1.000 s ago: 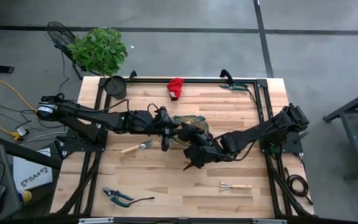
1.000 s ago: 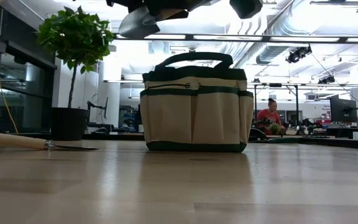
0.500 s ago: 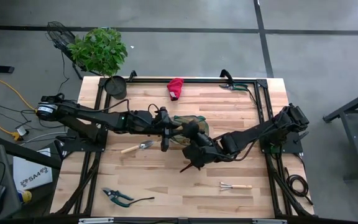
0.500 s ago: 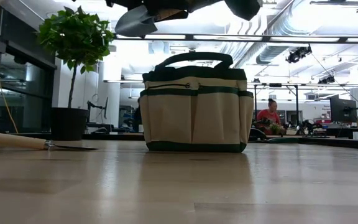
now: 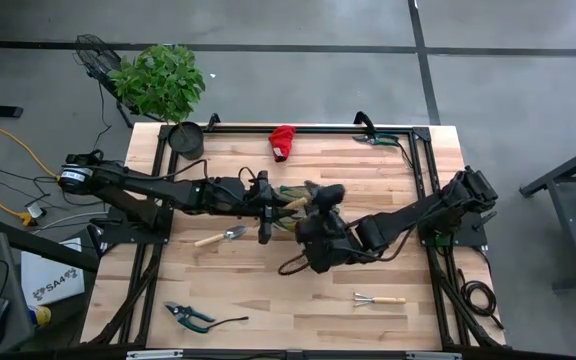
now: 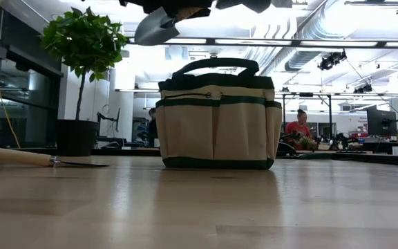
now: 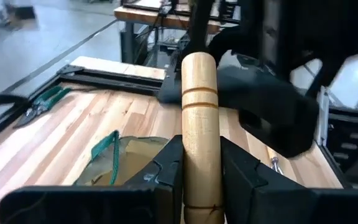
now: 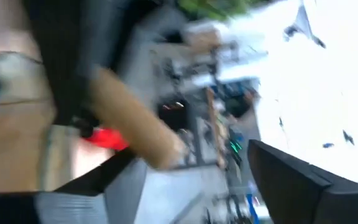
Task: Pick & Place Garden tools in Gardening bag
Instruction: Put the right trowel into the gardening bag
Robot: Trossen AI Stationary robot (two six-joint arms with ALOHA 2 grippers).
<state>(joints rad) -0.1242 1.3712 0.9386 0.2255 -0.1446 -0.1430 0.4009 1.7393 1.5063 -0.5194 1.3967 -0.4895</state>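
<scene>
**Small shovel up over the bag**

Left gripper point(image 7: 199, 163): in the middle of the table point(image 5: 388, 170), right above the gardening bag point(image 6: 218, 114). Fingers pressed on both sides of a round wooden handle point(image 7: 199, 93), pinching it tight. In the low view, a grey shovel blade point(image 6: 155, 28) up in the air over the bag's left side, not touching it.

Right gripper point(image 5: 318, 200): just beside the left one, also over the bag. Very blurry in its own wrist view, but fingers spread wide there, holding nothing.

Bag: standing upright on the table, mouth up, green handles point(image 6: 216, 63) arched over the top. Mostly hidden under both arms in the high view.

Lying on the table, apart from the bag:
- silver trowel point(image 5: 220, 237), near the bag, beside the left arm
- green-black pruners point(image 5: 190, 316), near the bottom left corner in the high view
- mini rake point(image 5: 378, 298), near the bottom edge on the right
- red glove point(image 5: 283, 141), by the top edge
- a green-handled tool point(image 5: 380, 138), by the top right corner

Black pot point(image 5: 185, 138) with a leafy plant point(image 5: 160, 80) at the top left corner.

Far behind the table in the low view, a person in a red top point(image 6: 299, 128).
</scene>
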